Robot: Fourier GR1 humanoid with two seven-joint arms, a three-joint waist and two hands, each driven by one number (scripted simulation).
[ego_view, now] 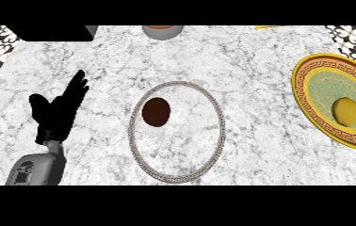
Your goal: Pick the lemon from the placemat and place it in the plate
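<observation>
Grey forearm (38, 166), lower left of the frame: rises from the bottom edge and ends in the robot's left hand (59, 109), black, fingers straight and fanned upward, thumb out to the side, holding nothing. It stands at rest, well apart from every object, so plays no part in the carrying.

Right hand: not seen anywhere in the frame.

Marble counter (250, 69), white with grey veining: fills the view and bears all that follows.

Ring-edged oval mat (221, 112), centre of the frame: a pale braided rim, its inside matching the counter; presumably the placemat named in the task. It lies just right of the left hand without touching it.

Dark brown egg-shaped item (156, 112): rests inside the mat, toward its left side. Not a lemon by colour; probably a distractor.

Gold-rimmed plate (313, 112), right edge of the frame, partly cut off: green patterned centre within a key-pattern border.

Lemon (345, 111): yellow, lying on the plate's centre, cut by the frame's edge. Judged from its position, the placing is already done and no hand holds it.

Grey bowl (163, 31), top centre: brownish inside, only partly in view.

Black block (55, 32), upper left: identity unclear.
</observation>
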